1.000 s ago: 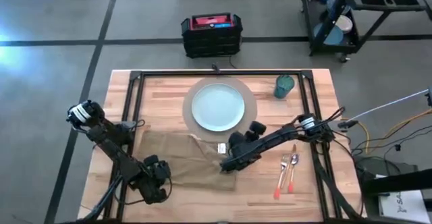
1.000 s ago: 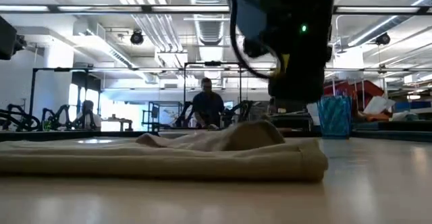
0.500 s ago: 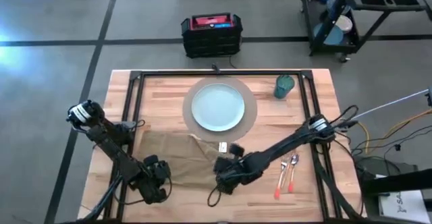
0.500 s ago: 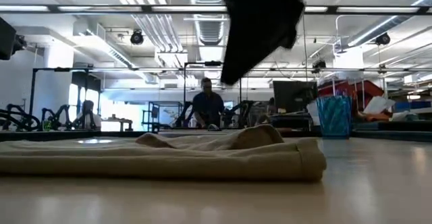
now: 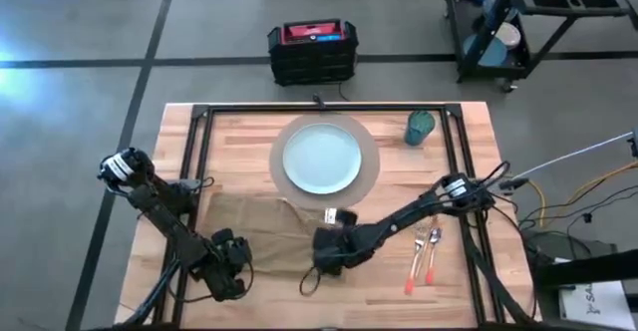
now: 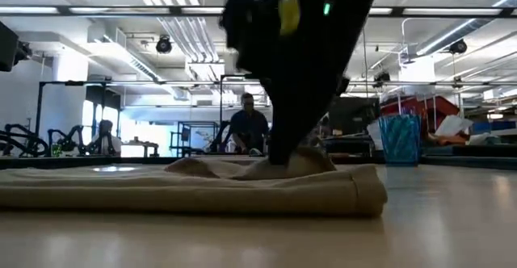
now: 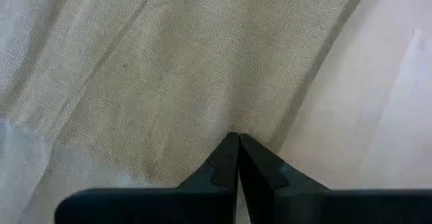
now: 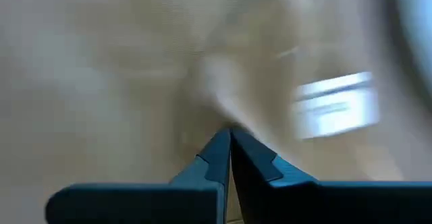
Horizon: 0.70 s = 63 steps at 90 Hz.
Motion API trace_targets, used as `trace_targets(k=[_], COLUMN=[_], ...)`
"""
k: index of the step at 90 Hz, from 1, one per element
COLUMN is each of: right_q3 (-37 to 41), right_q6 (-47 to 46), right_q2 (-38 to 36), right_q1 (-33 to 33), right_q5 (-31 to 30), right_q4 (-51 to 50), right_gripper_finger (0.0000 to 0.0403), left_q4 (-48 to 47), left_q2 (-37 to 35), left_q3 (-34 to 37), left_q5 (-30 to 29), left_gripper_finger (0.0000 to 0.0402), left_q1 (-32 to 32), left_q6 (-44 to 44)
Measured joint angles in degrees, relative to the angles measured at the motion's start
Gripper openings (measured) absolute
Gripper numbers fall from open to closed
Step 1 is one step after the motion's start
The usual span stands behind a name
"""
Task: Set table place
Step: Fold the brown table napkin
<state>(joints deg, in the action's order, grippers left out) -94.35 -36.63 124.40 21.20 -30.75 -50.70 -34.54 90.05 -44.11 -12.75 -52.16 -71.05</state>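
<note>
Just below the plate, right gripper has dropped onto the napkin, fingers pinched together; left gripper clenched too.

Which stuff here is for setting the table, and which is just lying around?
For the job:
napkin, with both shut grippers on it: left gripper, right gripper
plate on round mat
fork and spoon
teal cup

Just lying about:
black crate on floor
wheeled cart
</note>
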Motion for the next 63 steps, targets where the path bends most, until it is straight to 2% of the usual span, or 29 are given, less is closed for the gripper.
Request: trace_targets(k=[10, 19, 28, 42, 63], right_q3=[0.0, 0.0, 0.0, 0.0, 0.1], right_q6=[-6.1, -10.5, -10.3, -6.6, -2.1], right_q2=[-1.0, -3.2, -5.4, -7.8, -6.6], right_q1=[-2.4, -3.3, -1.7, 1.7, 4.7], right_q5=[-12.6, -14.3, -10.5, -3.2, 5.5], right_q4=[-12.3, -18.5, -17.0, -8.0, 6.5], right_gripper_finger=[0.0, 0.0, 0.0, 0.0, 0.0], left_q4=[0.0, 0.1, 0.1, 0.0, 0.0], left_q2=[-0.1, -0.1, -0.1, -0.1, -0.2], left_q3=[0.0, 0.0, 0.0, 0.0, 0.0], left_q5=[0.0, 0.0, -0.1, -0.4, -0.8], left_gripper_finger=[0.0, 0.0, 0.0, 0.0, 0.0], left_q1=[0.0, 0.0, 0.0, 0.1, 0.1], left_q6=[0.0, -0.1, 0.0, 0.1, 0.1])
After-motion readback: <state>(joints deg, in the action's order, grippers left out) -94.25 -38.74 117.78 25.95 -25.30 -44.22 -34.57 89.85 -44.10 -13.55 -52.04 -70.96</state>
